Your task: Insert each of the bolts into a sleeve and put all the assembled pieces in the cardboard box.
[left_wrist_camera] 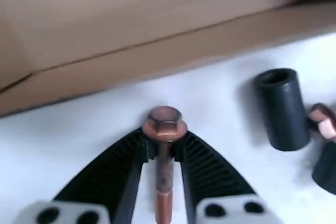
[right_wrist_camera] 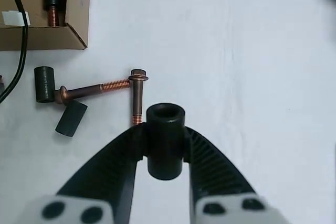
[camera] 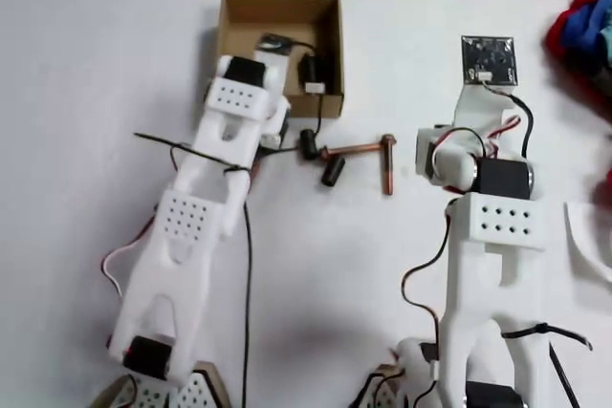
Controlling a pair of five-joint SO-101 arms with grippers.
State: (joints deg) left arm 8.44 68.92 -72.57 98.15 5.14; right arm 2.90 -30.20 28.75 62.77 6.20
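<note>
Your left claw [left_wrist_camera: 164,149] clamps a copper hex-head bolt [left_wrist_camera: 164,125] near the brown cardboard box [left_wrist_camera: 131,51]. Your right claw [right_wrist_camera: 164,148] grips a black cylindrical sleeve [right_wrist_camera: 165,127].

No text, number or sign can be read. The small white tag [right_wrist_camera: 13,18] at the wall of the cardboard box [right_wrist_camera: 47,38] is too small to tell whether it bears print.
</note>
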